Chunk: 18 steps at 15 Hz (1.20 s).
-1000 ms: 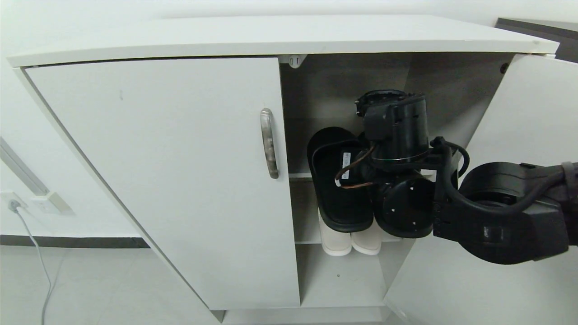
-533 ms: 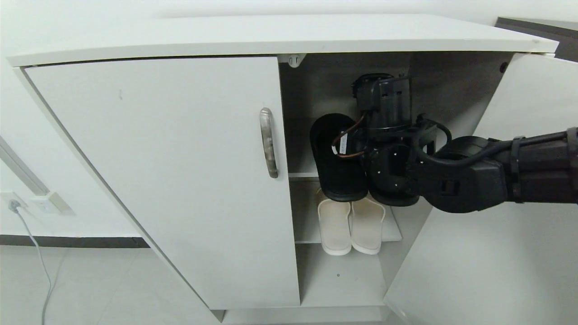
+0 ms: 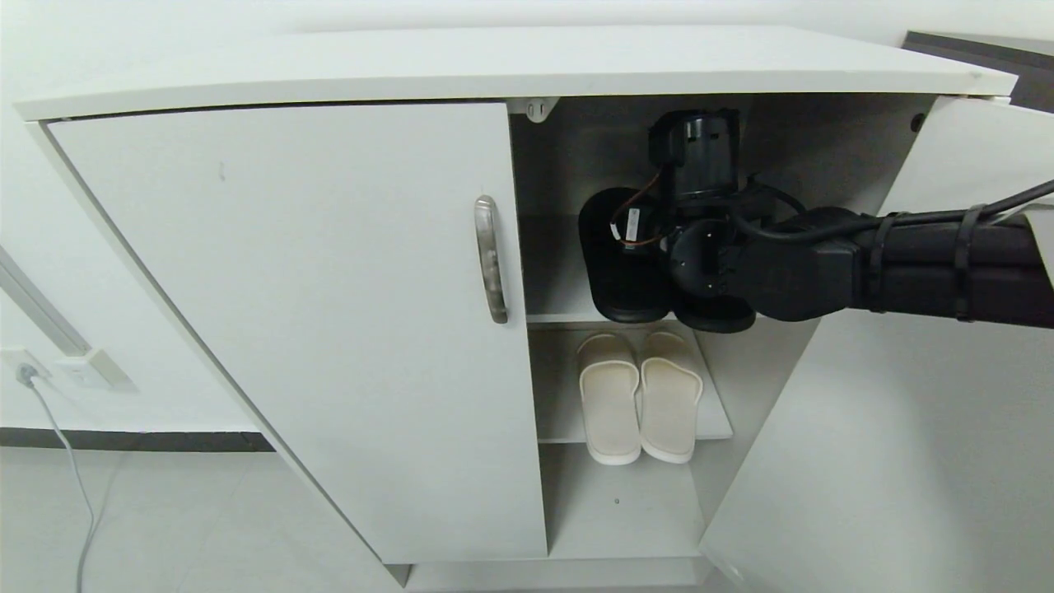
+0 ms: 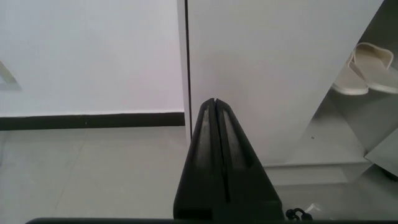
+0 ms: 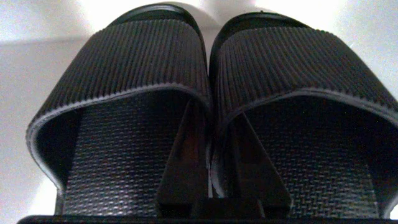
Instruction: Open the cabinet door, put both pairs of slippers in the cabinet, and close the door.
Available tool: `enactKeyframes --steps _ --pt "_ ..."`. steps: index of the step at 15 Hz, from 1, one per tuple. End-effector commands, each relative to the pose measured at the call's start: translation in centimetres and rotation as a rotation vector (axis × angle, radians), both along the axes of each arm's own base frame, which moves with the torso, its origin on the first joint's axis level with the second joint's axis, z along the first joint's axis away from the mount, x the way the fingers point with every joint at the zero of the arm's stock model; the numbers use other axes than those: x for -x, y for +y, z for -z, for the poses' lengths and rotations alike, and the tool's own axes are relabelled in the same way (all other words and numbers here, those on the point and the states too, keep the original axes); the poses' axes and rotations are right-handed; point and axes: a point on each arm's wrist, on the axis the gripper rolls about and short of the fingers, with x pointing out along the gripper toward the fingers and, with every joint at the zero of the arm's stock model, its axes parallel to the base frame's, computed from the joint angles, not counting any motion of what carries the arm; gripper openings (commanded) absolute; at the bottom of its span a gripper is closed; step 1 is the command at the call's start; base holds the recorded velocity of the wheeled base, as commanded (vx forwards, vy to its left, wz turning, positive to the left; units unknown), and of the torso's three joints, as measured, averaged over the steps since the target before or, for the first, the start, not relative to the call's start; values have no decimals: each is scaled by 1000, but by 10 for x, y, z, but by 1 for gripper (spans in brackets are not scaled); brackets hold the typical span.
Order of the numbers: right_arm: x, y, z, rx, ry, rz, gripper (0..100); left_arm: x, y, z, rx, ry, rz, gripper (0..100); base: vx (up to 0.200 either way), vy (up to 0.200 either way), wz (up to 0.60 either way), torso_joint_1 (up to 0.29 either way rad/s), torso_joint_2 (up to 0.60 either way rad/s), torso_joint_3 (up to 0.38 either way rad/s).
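A white cabinet (image 3: pixel 494 66) stands with its left door (image 3: pixel 288 329) closed and its right door (image 3: pixel 906 428) swung open. My right arm (image 3: pixel 790 268) goes in through the opening at upper-shelf height. The right gripper (image 5: pixel 214 158) is shut on a pair of black slippers (image 5: pixel 149 81), pinching their inner edges together. In the head view the black slippers (image 3: pixel 617 280) lie over the upper shelf, heels at its front edge. A pair of white slippers (image 3: pixel 638 395) sits side by side on the middle shelf. My left gripper (image 4: pixel 214 106) is shut and empty, low before the closed door.
The closed door carries a metal handle (image 3: pixel 490 259) beside the opening. A wall socket (image 3: pixel 25 375) with a cable (image 3: pixel 78 511) trailing to the floor is on the left. The bottom shelf (image 3: pixel 617 511) lies below the white slippers (image 4: pixel 367 68).
My right arm has risen and gone deeper into the cabinet, carrying the black slippers from in front of the middle shelf to the upper shelf. The white slippers now show fully.
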Motion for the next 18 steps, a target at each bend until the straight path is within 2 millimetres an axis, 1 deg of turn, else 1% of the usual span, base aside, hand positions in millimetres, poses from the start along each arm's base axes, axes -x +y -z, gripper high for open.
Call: enactKeyframes --steps 1,2,5,6,8,10,14,15,18 --pt "-4 1 4 3 4 2 0 0 0 0 0 1 -1 0 0 0 0 0 0 0" --pt "-10 1 10 8 14 5 0 0 0 0 0 1 -1 0 0 0 0 0 0 0" --pt "-13 3 16 16 24 7 0 0 0 0 0 1 -1 0 0 0 0 0 0 0" --pt "-14 3 16 17 25 7 100 0 0 0 0 1 -1 0 0 0 0 0 0 0" --pt "-13 4 16 19 27 5 100 0 0 0 0 1 -1 0 0 0 0 0 0 0" --pt "-6 2 11 17 27 -2 100 0 0 0 0 1 -1 0 0 0 0 0 0 0" --pt "26 2 3 26 39 -48 100 0 0 0 0 1 -1 0 0 0 0 0 0 0" --pt "31 1 1 25 42 -50 100 0 0 0 0 1 -1 0 0 0 0 0 0 0" --pt "68 -8 -6 29 53 -94 100 0 0 0 0 1 -1 0 0 0 0 0 0 0"
